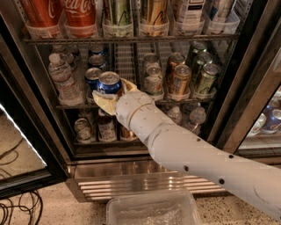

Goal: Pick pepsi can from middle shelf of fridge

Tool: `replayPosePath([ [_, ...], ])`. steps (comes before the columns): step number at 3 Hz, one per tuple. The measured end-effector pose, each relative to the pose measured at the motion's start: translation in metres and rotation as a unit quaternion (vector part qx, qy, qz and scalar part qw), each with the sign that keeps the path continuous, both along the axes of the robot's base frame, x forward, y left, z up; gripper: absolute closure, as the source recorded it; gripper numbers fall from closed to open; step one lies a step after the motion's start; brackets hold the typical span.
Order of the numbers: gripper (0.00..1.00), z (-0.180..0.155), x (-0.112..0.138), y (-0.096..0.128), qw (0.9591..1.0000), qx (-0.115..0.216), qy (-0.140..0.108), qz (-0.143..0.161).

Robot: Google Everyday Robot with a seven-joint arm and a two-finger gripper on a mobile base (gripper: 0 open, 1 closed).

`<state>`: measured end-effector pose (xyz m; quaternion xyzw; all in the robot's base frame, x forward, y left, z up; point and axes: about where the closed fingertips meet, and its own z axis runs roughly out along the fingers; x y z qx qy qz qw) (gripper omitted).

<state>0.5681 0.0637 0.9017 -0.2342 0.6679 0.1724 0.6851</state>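
Note:
The pepsi can [108, 83], blue with a silver top, sits between the yellowish fingers [103, 104] of my gripper [112, 93]. The gripper is shut on it and holds it in front of the left part of the middle shelf [193, 100] of the fridge [248, 83]. My white arm reaches in from the lower right. Another blue can [91, 77] stands on the shelf just left of and behind the held one.
Silver-white cans [153, 79], bronze-gold cans [179, 79] and green cans [204, 75] stand on the middle shelf to the right, a water bottle [61, 78] to the left. Coke cans [81, 13] fill the left end of the top shelf. A clear plastic bin [151, 209] and cables [13, 212] lie on the floor.

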Motion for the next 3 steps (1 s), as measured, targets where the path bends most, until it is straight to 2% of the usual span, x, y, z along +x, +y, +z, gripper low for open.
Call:
replayPosePath([
  [1,1.0,0.0,0.0,0.0,1.0,0.0,0.0,0.0],
  [2,1.0,0.001,-0.011,0.005,0.9999,0.005,0.004,0.009],
  [3,1.0,0.008,-0.055,0.023,0.9992,0.024,0.017,0.028],
])
